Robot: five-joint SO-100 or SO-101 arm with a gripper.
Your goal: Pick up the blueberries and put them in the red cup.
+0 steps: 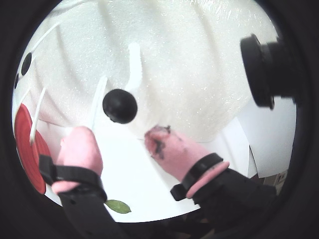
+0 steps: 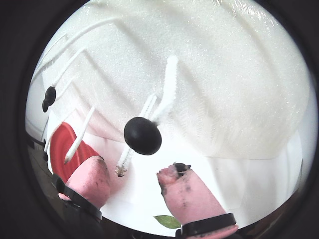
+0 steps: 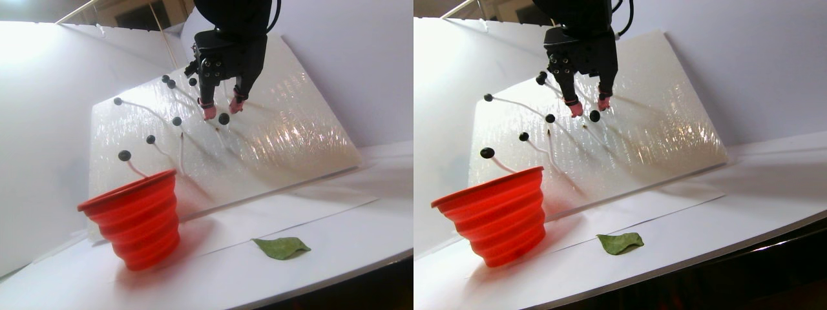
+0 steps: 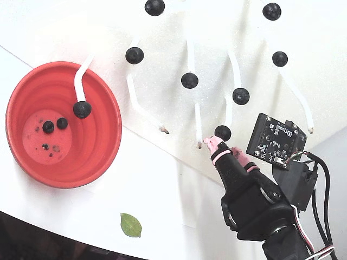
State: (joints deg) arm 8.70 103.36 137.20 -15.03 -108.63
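Gripper (image 1: 117, 139) jaws spread apart, nothing clamped; pink fingertips (image 2: 184, 191) smudged dark; black arm (image 4: 255, 206) extended upward in fixed view.
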